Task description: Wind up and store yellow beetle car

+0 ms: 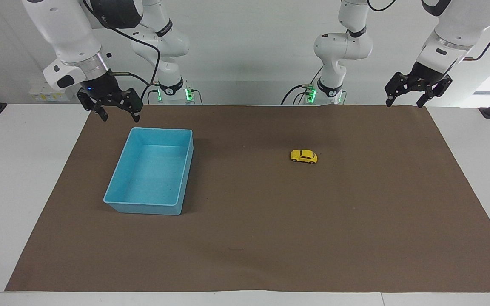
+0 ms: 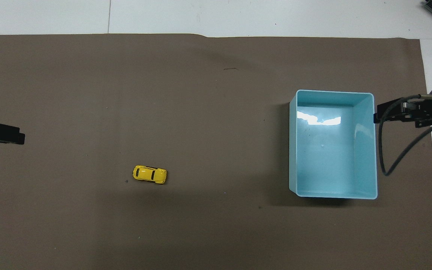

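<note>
Yellow beetle car (image 1: 303,156) sits untouched on the brown mat (image 1: 245,238), well apart from the empty blue bin (image 1: 119,174) — nothing begun. My left gripper (image 1: 403,98) and right gripper (image 1: 117,111) hang open, holding nothing — winding and storing remain.

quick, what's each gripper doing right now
Left gripper: open, empty, up over the mat's edge at its own end.
Right gripper: open, empty, up beside the blue bin.
</note>
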Controlling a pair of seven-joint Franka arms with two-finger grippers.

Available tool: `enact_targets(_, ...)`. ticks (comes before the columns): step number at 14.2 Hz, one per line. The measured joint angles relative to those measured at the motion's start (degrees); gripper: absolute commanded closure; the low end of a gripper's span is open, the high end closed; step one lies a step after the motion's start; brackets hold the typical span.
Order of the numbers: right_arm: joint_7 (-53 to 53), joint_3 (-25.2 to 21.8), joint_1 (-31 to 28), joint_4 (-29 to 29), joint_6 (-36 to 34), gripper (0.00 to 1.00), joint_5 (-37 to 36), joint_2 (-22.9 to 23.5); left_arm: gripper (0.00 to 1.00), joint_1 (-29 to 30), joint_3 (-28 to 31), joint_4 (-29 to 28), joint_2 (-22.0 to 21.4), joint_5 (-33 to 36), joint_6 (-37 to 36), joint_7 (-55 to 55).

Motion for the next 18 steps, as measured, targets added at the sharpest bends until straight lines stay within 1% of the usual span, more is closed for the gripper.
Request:
enact_targets(15,0.00,0.00,0.00,0.00,0.00,0.00,0.00,0.00,0.00,0.00,0.05,-0.63,0.00,0.00,0.00,-0.12)
enact_targets(18,0.00,0.00,0.00,0.00,0.00,0.00,0.00,0.00,0.00,0.00,-0.05,-1.31,0.07,0.00,0.00,-3.07)
